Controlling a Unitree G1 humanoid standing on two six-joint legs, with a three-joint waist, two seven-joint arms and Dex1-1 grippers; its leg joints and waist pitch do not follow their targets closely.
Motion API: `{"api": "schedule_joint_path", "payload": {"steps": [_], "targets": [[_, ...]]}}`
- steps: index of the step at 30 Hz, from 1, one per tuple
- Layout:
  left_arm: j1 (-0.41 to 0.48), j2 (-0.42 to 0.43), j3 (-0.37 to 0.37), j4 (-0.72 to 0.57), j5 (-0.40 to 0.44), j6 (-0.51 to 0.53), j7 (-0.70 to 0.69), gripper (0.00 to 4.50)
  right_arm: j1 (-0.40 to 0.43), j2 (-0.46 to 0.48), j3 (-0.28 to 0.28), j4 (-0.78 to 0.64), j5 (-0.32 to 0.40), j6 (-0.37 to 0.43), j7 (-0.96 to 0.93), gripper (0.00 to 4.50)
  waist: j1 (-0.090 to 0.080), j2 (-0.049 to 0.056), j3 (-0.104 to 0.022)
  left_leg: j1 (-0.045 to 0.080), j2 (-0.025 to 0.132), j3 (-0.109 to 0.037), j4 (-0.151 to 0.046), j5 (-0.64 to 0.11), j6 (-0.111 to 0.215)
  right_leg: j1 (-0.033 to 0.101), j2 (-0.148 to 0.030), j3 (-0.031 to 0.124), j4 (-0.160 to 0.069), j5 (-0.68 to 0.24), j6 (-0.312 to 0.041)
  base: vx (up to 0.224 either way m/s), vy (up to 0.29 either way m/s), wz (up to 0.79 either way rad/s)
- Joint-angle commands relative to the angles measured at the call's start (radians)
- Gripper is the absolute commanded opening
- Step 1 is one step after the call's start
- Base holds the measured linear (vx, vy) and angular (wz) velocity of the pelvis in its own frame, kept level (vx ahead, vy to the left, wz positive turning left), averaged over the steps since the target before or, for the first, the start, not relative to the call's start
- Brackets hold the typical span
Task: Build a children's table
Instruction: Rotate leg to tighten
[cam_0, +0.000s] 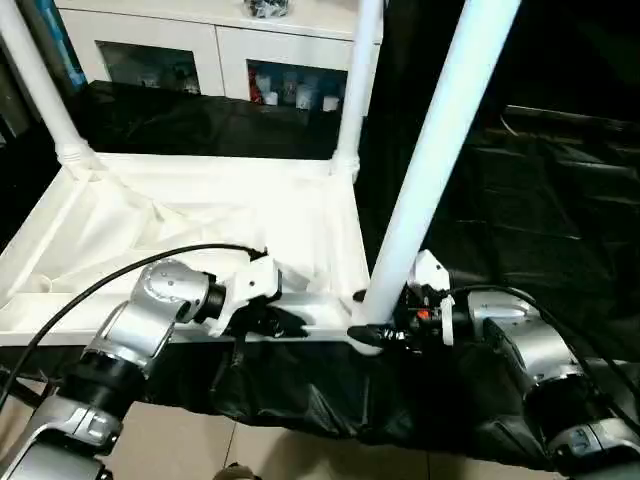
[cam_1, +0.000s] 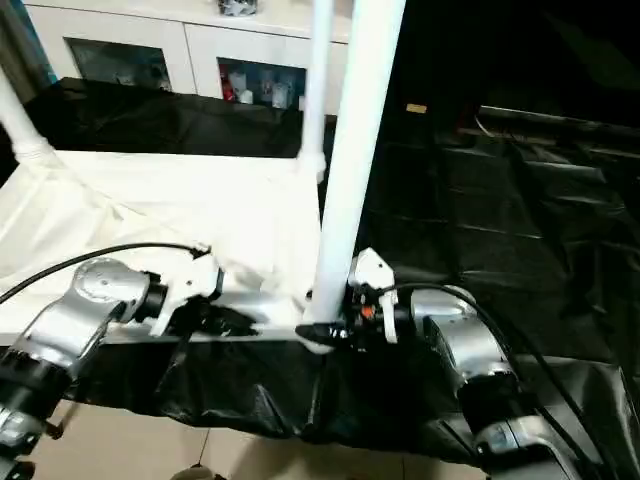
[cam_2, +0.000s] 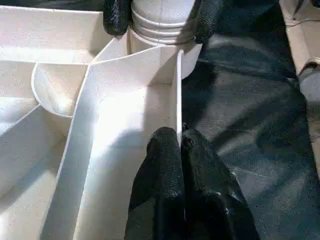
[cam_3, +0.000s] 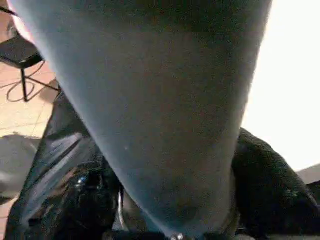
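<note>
The children's table lies upside down on a black cloth, its white top (cam_0: 200, 215) showing its ribbed underside. A leg stands in the far left socket (cam_0: 35, 75) and another in the far right one (cam_0: 358, 80). A third leg (cam_0: 440, 150) rises from the near right corner socket (cam_2: 190, 60), leaning a little to the right. My right gripper (cam_0: 385, 330) is shut on this leg's base, one black finger (cam_2: 117, 15) on each side. My left gripper (cam_2: 180, 137) is shut on the top's thin near rim (cam_2: 178, 90), a short way left of that corner.
A white cabinet with glass doors (cam_0: 200, 50) stands behind the table. The black cloth (cam_0: 520, 200) spreads far to the right and hangs over the near edge above a tiled floor (cam_0: 200, 440). A black cable (cam_0: 100, 285) loops over my left forearm.
</note>
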Motion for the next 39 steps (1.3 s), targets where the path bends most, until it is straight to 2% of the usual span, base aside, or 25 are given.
{"api": "schedule_joint_path", "payload": {"steps": [1, 5, 7, 10, 11, 12, 13, 14, 16, 18, 19, 22, 24, 25, 27, 30, 32, 34, 35, 37, 39], "targets": [[-0.002, -0.027, -0.030, -0.042, -0.026, 0.001, -0.007, 0.00, 0.014, 0.016, 0.048, -0.039, 0.002, 0.022, 0.025, 2.79, 0.002, 0.007, -0.057, 0.001, 0.045, -0.009, -0.062, -0.152, 0.053, 0.056, -0.089, 0.056, -0.078, -0.135, -0.201, 0.000, 0.000, 0.00], [-0.020, -0.058, -0.017, -0.006, -0.014, 0.006, 0.049, 0.00, 0.019, 0.060, 0.008, -0.030, 0.020, 0.037, -0.059, 2.66, 0.000, 0.006, -0.058, 0.002, 0.044, -0.010, -0.062, -0.148, 0.048, 0.055, -0.088, 0.057, -0.078, -0.130, -0.199, 0.000, 0.000, 0.00], [-0.031, -0.074, -0.014, 0.014, 0.006, 0.008, 0.086, 0.00, 0.015, 0.080, -0.010, -0.021, 0.019, 0.037, -0.115, 2.64, -0.002, 0.006, -0.055, 0.003, 0.043, -0.011, -0.064, -0.172, 0.036, 0.054, -0.090, 0.057, -0.084, -0.183, -0.189, 0.000, 0.000, 0.00], [-0.066, -0.120, -0.010, 0.068, 0.045, 0.026, 0.191, 0.00, -0.012, 0.135, -0.049, 0.048, -0.028, 0.010, -0.295, 2.63, -0.005, 0.007, -0.052, 0.007, 0.042, -0.012, -0.067, -0.198, 0.017, 0.049, -0.092, 0.058, -0.092, -0.259, -0.169, 0.000, 0.000, 0.00], [-0.089, -0.150, -0.007, 0.101, 0.061, 0.037, 0.249, 0.00, -0.030, 0.162, -0.064, 0.093, -0.059, -0.003, -0.398, 2.63, -0.010, 0.006, -0.051, 0.009, 0.040, -0.013, -0.068, -0.216, 0.001, 0.046, -0.093, 0.057, -0.097, -0.318, -0.154, 0.000, 0.000, 0.00], [-0.100, -0.168, -0.006, 0.115, 0.067, 0.045, 0.278, 0.00, -0.037, 0.177, -0.071, 0.114, -0.069, -0.005, -0.446, 2.63, -0.011, 0.006, -0.051, 0.009, 0.040, -0.015, -0.069, -0.222, -0.003, 0.047, -0.093, 0.057, -0.099, -0.337, -0.149, 0.000, 0.000, 0.00], [-0.115, -0.193, -0.004, 0.133, 0.074, 0.056, 0.315, 0.00, -0.049, 0.197, -0.082, 0.142, -0.080, -0.006, -0.510, 2.62, -0.010, 0.003, -0.054, 0.011, 0.040, -0.013, -0.067, -0.208, -0.004, 0.045, -0.095, 0.060, -0.099, -0.325, -0.145, 0.000, 0.000, 0.00], [-0.139, -0.235, -0.002, 0.162, 0.085, 0.072, 0.375, 0.00, -0.066, 0.232, -0.102, 0.184, -0.089, -0.005, -0.608, 2.62, -0.010, 0.005, -0.054, 0.012, 0.041, -0.013, -0.066, -0.200, -0.006, 0.044, -0.095, 0.061, -0.096, -0.308, -0.151, 0.000, 0.000, 0.00], [-0.160, -0.277, 0.004, 0.193, 0.093, 0.086, 0.438, 0.00, -0.079, 0.272, -0.124, 0.209, -0.086, -0.008, -0.680, 2.62, -0.012, 0.005, -0.056, 0.008, 0.040, -0.014, -0.067, -0.194, -0.010, 0.049, -0.094, 0.060, -0.094, -0.286, -0.151, 0.000, 0.000, 0.00], [-0.168, -0.298, 0.009, 0.207, 0.093, 0.092, 0.468, 0.00, -0.089, 0.293, -0.137, 0.224, -0.086, -0.004, -0.731, 2.62, -0.011, 0.007, -0.057, 0.007, 0.040, -0.012, -0.066, -0.180, -0.002, 0.048, -0.092, 0.061, -0.090, -0.226, -0.162, 0.000, 0.000, 0.00], [-0.179, -0.346, 0.013, 0.235, 0.100, 0.096, 0.523, 0.00, -0.117, 0.347, -0.167, 0.266, -0.085, -0.015, -0.846, 2.62, -0.013, 0.008, -0.058, 0.005, 0.040, -0.011, -0.065, -0.167, 0.002, 0.048, -0.092, 0.062, -0.087, -0.194, -0.166, 0.000, 0.000, 0.00], [-0.176, -0.359, 0.005, 0.241, 0.112, 0.088, 0.530, 0.00, -0.134, 0.370, -0.178, 0.296, -0.098, -0.047, -0.901, 2.62, -0.010, 0.008, -0.062, 0.004, 0.039, -0.012, -0.064, -0.146, 0.004, 0.053, -0.091, 0.060, -0.081, -0.143, -0.172, 0.000, 0.000, 0.00], [-0.167, -0.355, -0.001, 0.236, 0.114, 0.083, 0.517, 0.00, -0.139, 0.372, -0.177, 0.307, -0.106, -0.080, -0.900, 2.62, -0.009, 0.005, -0.061, 0.002, 0.038, -0.010, -0.063, -0.148, 0.016, 0.054, -0.092, 0.060, -0.080, -0.116, -0.175, 0.000, 0.000, 0.00], [-0.162, -0.349, -0.003, 0.230, 0.115, 0.080, 0.506, 0.00, -0.140, 0.370, -0.180, 0.308, -0.102, -0.091, -0.892, 3.18, -0.009, 0.007, -0.060, 0.002, 0.038, -0.010, -0.064, -0.157, 0.019, 0.054, -0.091, 0.060, -0.082, -0.131, -0.174, 0.000, 0.000, 0.00], [-0.153, -0.336, -0.006, 0.222, 0.116, 0.072, 0.487, 0.00, -0.141, 0.364, -0.190, 0.307, -0.091, -0.103, -0.865, 3.18, -0.009, 0.005, -0.059, 0.002, 0.038, -0.011, -0.065, -0.169, 0.021, 0.055, -0.092, 0.060, -0.085, -0.161, -0.168, 0.000, 0.000, 0.00], [-0.137, -0.302, -0.009, 0.201, 0.111, 0.062, 0.441, 0.00, -0.131, 0.335, -0.191, 0.284, -0.069, -0.108, -0.770, 3.58, -0.009, 0.006, -0.060, 0.000, 0.041, -0.012, -0.066, -0.168, 0.029, 0.056, -0.093, 0.061, -0.083, -0.157, -0.166, 0.000, 0.000, 0.00], [-0.115, -0.252, -0.018, 0.167, 0.100, 0.043, 0.371, 0.00, -0.106, 0.281, -0.162, 0.229, -0.058, -0.099, -0.637, 3.68, -0.011, 0.005, -0.063, -0.002, 0.040, -0.012, -0.063, -0.144, 0.037, 0.061, -0.092, 0.060, -0.077, -0.107, -0.176, 0.000, 0.000, 0.00], [-0.095, -0.213, -0.021, 0.130, 0.085, 0.030, 0.304, 0.00, -0.084, 0.230, -0.128, 0.182, -0.045, -0.094, -0.515, 3.89, -0.015, 0.004, -0.065, -0.007, 0.040, -0.011, -0.057, -0.106, 0.067, 0.065, -0.090, 0.059, -0.068, -0.020, -0.192, 0.000, 0.000, 0.00], [-0.095, -0.213, -0.021, 0.130, 0.085, 0.030, 0.304, 0.00, -0.084, 0.230, -0.128, 0.182, -0.045, -0.094, -0.515, 3.89, -0.015, 0.004, -0.063, -0.006, 0.040, -0.010, -0.058, -0.102, 0.072, 0.063, -0.089, 0.059, -0.069, -0.008, -0.197, 0.000, 0.000, 0.00], [-0.085, -0.186, -0.025, 0.108, 0.077, 0.027, 0.262, 0.00, -0.069, 0.194, -0.104, 0.150, -0.034, -0.089, -0.433, 3.89, -0.017, 0.005, -0.062, -0.004, 0.041, -0.010, -0.058, -0.104, 0.079, 0.062, -0.091, 0.058, -0.070, -0.020, -0.214, 0.000, 0.000, 0.00], [-0.075, -0.159, -0.029, 0.087, 0.071, 0.017, 0.221, 0.00, -0.055, 0.159, -0.079, 0.116, -0.022, -0.075, -0.352, 3.89, -0.016, 0.007, -0.061, 0.000, 0.043, -0.009, -0.059, -0.125, 0.075, 0.059, -0.091, 0.058, -0.074, -0.058, -0.214, 0.000, 0.000, 0.00]]}}
